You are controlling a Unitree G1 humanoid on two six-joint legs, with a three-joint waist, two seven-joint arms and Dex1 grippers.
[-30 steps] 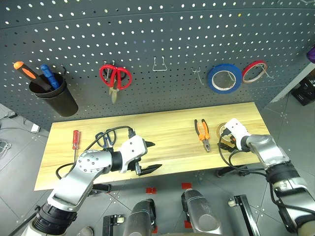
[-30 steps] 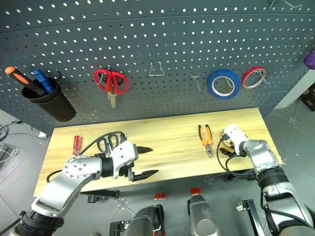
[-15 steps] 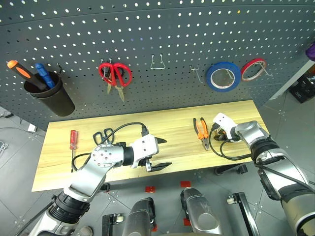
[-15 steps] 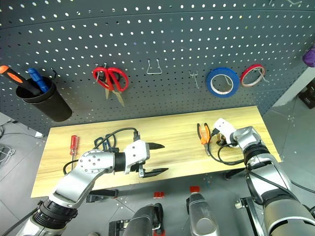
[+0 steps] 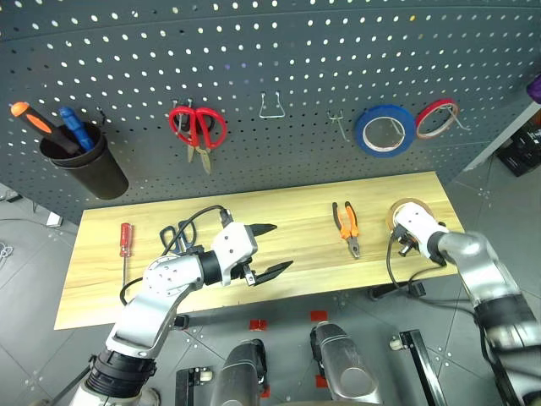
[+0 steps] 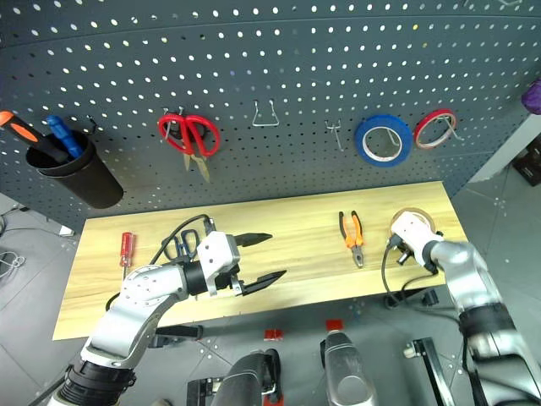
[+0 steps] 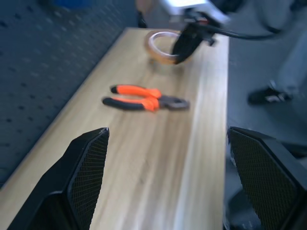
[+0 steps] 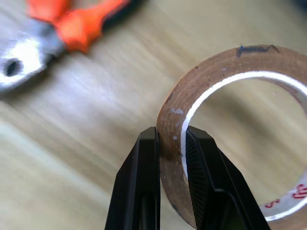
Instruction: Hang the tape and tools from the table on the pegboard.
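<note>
Right hand (image 8: 171, 158) is clamped on the rim of the tape (image 8: 230, 129) near the desk's (image 5: 296, 220) right end; left hand (image 5: 272, 250) gapes wide, empty.

I can read no words, numbers or brands anywhere. The tape (image 8: 225, 129) carries small red printed marks on its inner lining and a dark scribble on its rim, but neither is clear enough to make out.
</note>
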